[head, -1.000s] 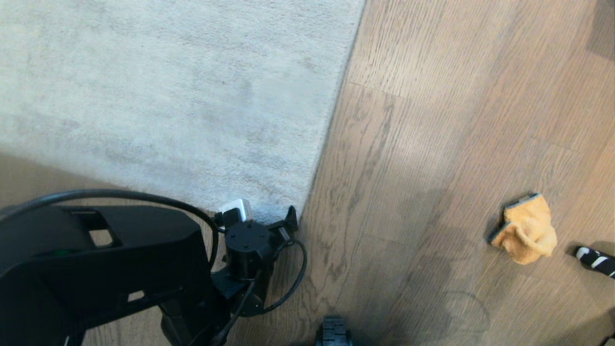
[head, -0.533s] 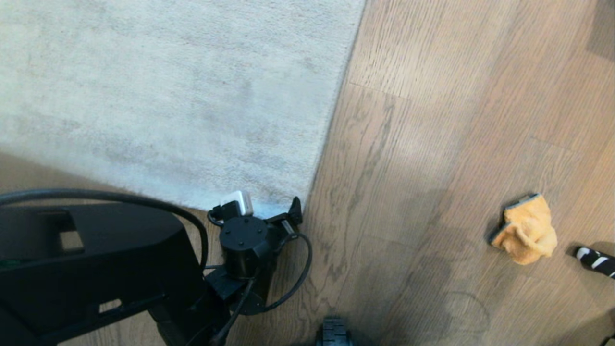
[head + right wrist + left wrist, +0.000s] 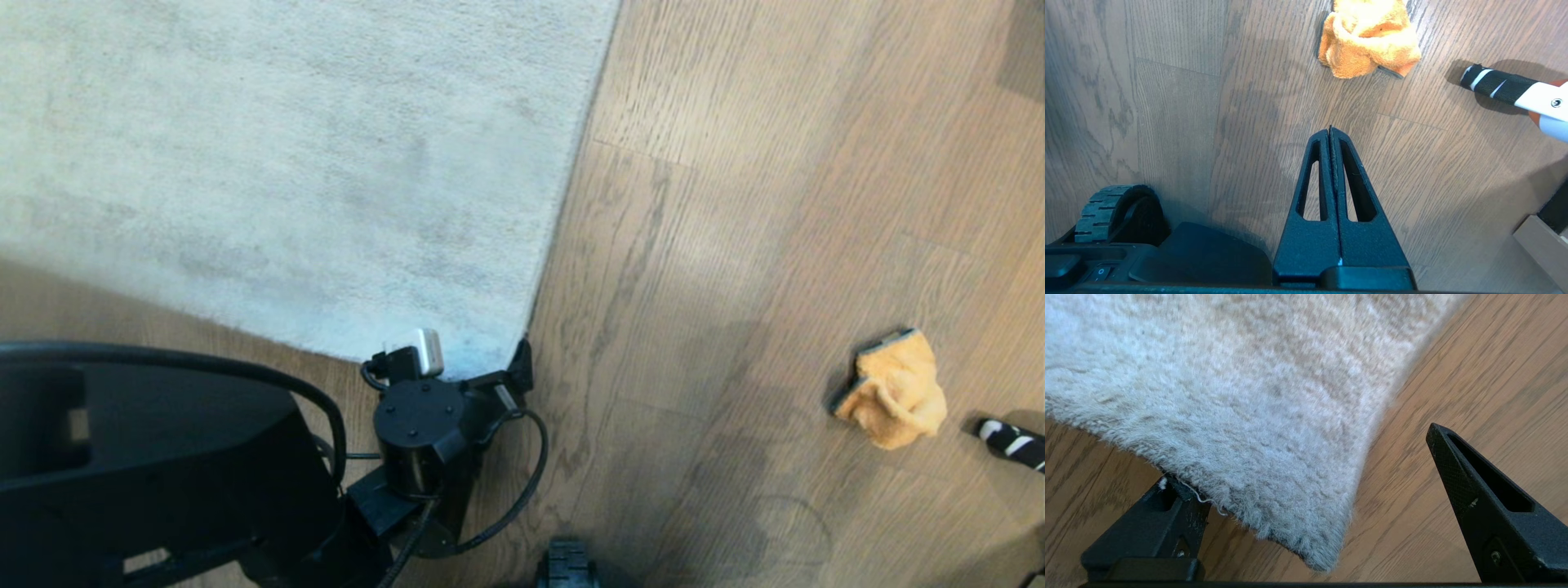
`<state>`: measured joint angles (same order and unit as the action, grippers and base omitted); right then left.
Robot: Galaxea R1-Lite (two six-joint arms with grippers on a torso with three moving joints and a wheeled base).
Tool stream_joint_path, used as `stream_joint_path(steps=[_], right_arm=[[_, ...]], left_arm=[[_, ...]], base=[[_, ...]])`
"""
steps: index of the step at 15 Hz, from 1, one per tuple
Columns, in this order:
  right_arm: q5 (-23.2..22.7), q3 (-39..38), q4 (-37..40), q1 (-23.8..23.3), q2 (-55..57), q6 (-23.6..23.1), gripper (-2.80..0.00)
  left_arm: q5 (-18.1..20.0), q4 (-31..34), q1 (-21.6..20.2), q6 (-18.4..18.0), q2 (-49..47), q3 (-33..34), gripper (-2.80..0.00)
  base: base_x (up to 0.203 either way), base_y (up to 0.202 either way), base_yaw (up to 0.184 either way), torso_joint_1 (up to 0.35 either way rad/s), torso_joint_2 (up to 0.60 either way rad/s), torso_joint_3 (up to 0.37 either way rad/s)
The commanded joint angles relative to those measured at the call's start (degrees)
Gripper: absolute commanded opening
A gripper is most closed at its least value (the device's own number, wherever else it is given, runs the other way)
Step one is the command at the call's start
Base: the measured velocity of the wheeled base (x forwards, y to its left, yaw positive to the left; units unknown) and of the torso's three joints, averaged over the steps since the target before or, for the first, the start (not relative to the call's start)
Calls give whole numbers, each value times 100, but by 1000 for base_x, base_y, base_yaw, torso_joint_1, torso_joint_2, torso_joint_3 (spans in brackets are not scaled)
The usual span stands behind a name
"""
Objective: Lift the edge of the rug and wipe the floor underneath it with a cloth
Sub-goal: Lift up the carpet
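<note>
So in the head view we've got the rug [image 3: 286,163] filling the upper left of the frame, lying flat on the floor [image 3: 735,204], and the left gripper [image 3: 482,367] sitting right at the rug's near corner, lower middle. The cloth [image 3: 894,390] is bunched up at the right edge of that frame, well apart from the rug.

The left wrist view is where we actually see the jaws: spread wide, one finger [image 3: 1167,506] tucked at the rug's [image 3: 1249,396] fringe, the other out over bare floor [image 3: 1474,355], corner between them. Whether that first finger is under the pile or just touching it, we can't quite tell.

Right wrist view gives us what the head view cuts off: the right gripper [image 3: 1330,130] clenched tight with nothing in it, hanging over the floor [image 3: 1180,122], the cloth [image 3: 1367,36] ahead of it at the top of the frame, a black-and-white handle [image 3: 1506,87] at upper right, and a base wheel [image 3: 1114,212] at lower left.

No readable writing anywhere.
</note>
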<state>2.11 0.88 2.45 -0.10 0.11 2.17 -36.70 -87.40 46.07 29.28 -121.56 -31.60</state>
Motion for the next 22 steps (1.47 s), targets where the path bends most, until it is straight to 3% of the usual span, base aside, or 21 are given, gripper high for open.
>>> stream_joint_path(steps=[1, 3, 8, 13, 19, 22], right_arm=[[0, 0, 1, 1, -2, 2, -280], [0, 0, 1, 1, -2, 2, -280], [0, 0, 1, 1, -2, 2, -280], [0, 0, 1, 1, -2, 2, -280], [0, 0, 1, 1, -2, 2, -280], [0, 0, 1, 1, -2, 2, -280]], left_arm=[[-39, -255, 37, 25, -171, 41, 0], [-64, -255, -31, 2, -281, 24, 0], [-545, -255, -265, -229, -516, 36, 0], [-549, -255, -639, -551, -503, -83, 0], [-549, -255, -710, -580, -413, -249, 0], [-549, -255, -801, -764, -290, -445, 0]], base=[[0, 0, 0, 0, 0, 0], [0, 0, 0, 0, 0, 0], [0, 0, 0, 0, 0, 0], [0, 0, 0, 0, 0, 0], [0, 0, 0, 0, 0, 0], [0, 0, 0, 0, 0, 0]])
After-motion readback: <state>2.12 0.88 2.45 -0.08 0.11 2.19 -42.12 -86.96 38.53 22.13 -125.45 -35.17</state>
